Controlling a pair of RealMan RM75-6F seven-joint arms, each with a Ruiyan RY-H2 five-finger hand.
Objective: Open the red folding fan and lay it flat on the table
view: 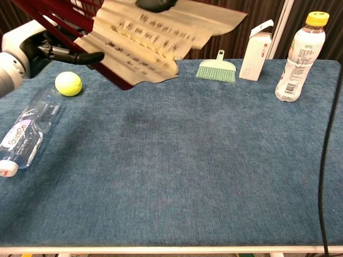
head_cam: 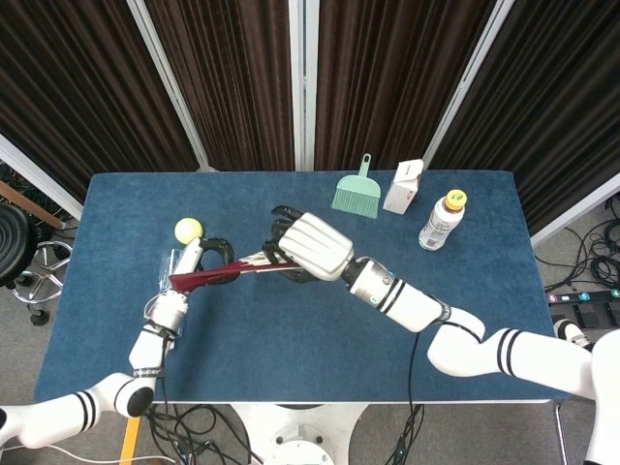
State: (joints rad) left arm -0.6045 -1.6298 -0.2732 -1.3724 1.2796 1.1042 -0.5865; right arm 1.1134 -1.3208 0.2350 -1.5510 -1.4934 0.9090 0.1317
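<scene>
The red folding fan (head_cam: 225, 274) is held in the air over the left middle of the blue table (head_cam: 291, 358), between both hands. My left hand (head_cam: 201, 259) grips its pivot end near the tennis ball. My right hand (head_cam: 312, 246) holds the other end from above and hides that part. In the chest view the fan (view: 150, 40) is partly spread: cream paper with dark writing hangs down, and red ribs run to the upper left. The left hand (view: 33, 45) shows at the left edge there; of the right hand (view: 155, 4) only dark fingers show at the top.
A yellow tennis ball (view: 68, 83) and a clear plastic bottle (view: 27, 131) lying on its side are at the table's left. At the back right stand a green hand brush (view: 216, 69), a white carton (view: 255, 49) and a yellow-capped drink bottle (view: 297, 56).
</scene>
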